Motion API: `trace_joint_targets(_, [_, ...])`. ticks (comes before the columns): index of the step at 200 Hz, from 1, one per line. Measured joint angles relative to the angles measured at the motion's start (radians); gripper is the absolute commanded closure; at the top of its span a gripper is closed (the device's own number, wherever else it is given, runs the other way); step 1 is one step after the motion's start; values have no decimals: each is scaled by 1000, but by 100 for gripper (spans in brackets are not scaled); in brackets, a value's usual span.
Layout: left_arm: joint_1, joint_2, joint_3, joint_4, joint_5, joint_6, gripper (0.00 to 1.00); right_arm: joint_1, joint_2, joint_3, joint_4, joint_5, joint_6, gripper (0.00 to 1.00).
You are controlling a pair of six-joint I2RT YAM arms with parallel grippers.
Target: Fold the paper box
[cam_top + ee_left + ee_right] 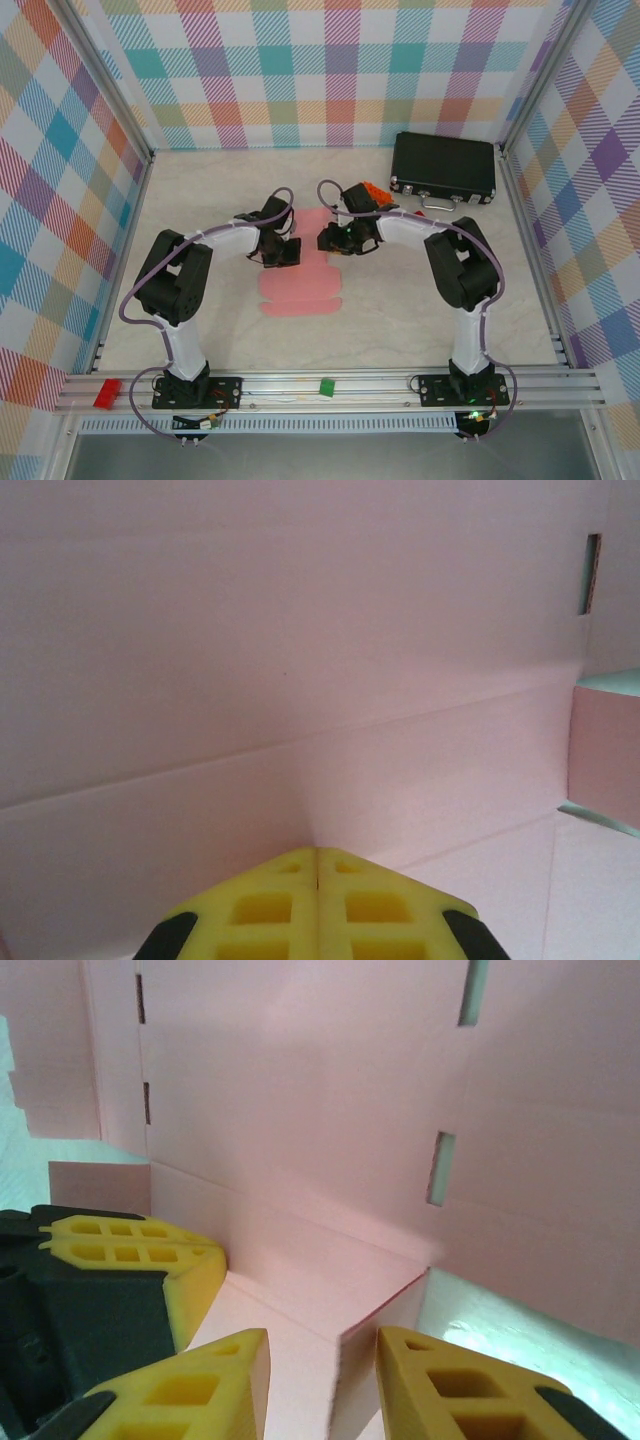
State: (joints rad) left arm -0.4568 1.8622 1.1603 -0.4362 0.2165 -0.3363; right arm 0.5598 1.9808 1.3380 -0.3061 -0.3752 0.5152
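Looking down from above, the paper box (pixel 300 292) lies as a flat pink sheet at the middle of the table (pixel 200 190). The left gripper (pixel 284 252) is at its left edge and the right gripper (pixel 331 238) at its right, both over the sheet's far part. A black case (pixel 445 168) sits in the far right corner, and small orange pieces (pixel 372 190) lie just behind the right arm. The wrist cameras add what the overhead misses: creases, narrow slots and a raised flap (pixel 385 1305) in the card. The left gripper's yellow fingers (pixel 280 905) are pressed together, their tip right at a fold line in the pink card. The right gripper's fingers (pixel 215 1380) are spread, straddling that upright flap; whether they touch it I cannot tell.
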Motion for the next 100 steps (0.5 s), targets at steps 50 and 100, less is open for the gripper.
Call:
trace_joint_targets(50, [-2,-36,30,-39,-46,19,85,-37,-21,113,-99,49,-83,65])
trace_joint_targets(100, [-31,-217,-85,12,-57,-54,95,-47,69,333,-188,23,-165,73])
